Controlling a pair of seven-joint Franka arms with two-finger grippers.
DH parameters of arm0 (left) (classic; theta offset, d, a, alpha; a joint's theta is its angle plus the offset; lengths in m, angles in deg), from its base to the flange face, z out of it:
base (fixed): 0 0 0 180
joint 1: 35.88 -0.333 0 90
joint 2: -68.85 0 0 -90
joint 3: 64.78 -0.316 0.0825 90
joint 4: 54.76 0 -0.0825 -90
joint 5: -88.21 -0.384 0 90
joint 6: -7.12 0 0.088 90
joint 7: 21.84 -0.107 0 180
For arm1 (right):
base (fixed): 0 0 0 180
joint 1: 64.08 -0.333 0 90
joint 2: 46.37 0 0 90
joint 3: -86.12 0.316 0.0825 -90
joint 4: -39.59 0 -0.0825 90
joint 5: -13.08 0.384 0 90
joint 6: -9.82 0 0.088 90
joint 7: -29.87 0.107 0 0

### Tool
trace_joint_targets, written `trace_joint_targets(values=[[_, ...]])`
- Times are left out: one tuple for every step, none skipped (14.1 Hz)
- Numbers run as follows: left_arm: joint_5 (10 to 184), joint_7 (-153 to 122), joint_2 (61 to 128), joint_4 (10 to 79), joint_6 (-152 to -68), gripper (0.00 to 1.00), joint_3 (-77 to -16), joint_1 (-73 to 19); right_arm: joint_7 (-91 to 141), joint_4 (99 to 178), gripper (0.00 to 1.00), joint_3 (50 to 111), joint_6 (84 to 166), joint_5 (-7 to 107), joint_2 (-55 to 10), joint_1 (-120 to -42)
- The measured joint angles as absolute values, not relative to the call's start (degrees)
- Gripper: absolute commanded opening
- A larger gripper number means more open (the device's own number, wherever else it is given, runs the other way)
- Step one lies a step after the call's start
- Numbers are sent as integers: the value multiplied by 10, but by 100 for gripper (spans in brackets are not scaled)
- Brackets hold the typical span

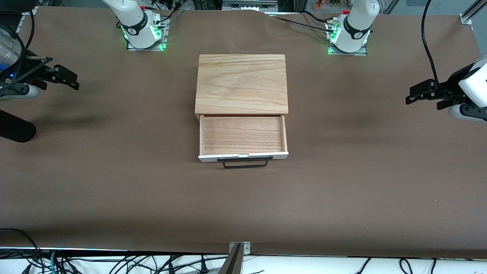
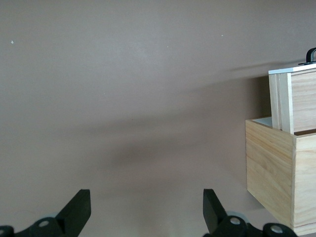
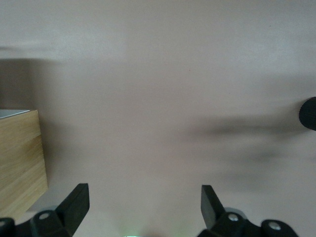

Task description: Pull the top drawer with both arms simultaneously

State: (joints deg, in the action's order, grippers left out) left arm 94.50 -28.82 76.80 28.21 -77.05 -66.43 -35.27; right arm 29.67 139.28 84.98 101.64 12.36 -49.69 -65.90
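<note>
The top drawer [image 1: 242, 134] stands pulled out of the wooden cabinet [image 1: 241, 83] toward the front camera. Its reddish wood floor is bare. Its white front panel [image 1: 243, 155] carries the black wire handle [image 1: 245, 163]. My left gripper [image 1: 411, 95] is open and empty, over the table at the left arm's end, well apart from the drawer. Its wrist view shows its open gripper [image 2: 146, 197], the drawer's side [image 2: 301, 98] and the cabinet [image 2: 276, 173]. My right gripper [image 1: 76, 82] is open and empty over the right arm's end. Its wrist view shows its open gripper [image 3: 143, 195] and a cabinet corner [image 3: 19, 158].
A black cylinder [image 1: 15, 131] sticks in over the table at the right arm's end, and shows in the right wrist view [image 3: 308, 113]. The arm bases [image 1: 142, 34] [image 1: 348, 38] stand by the cabinet's back. A metal bracket [image 1: 239, 249] sits at the table's near edge.
</note>
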Motion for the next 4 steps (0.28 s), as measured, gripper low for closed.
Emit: trace_joint_targets(values=[[945,-288,768,282,-771,100,-664,-353,297,1393,100,850,1016,124,-497,-659],[945,-288,769,282,-771,100,-664,-353,297,1393,100,850,1016,124,-497,-659],[945,-288,769,282,-771,100,-665,-354,297,1393,100,850,1016,124,-497,-659],[945,-288,769,282,-771,100,-665,-355,296,1393,100,850,1016,124,-497,-659]])
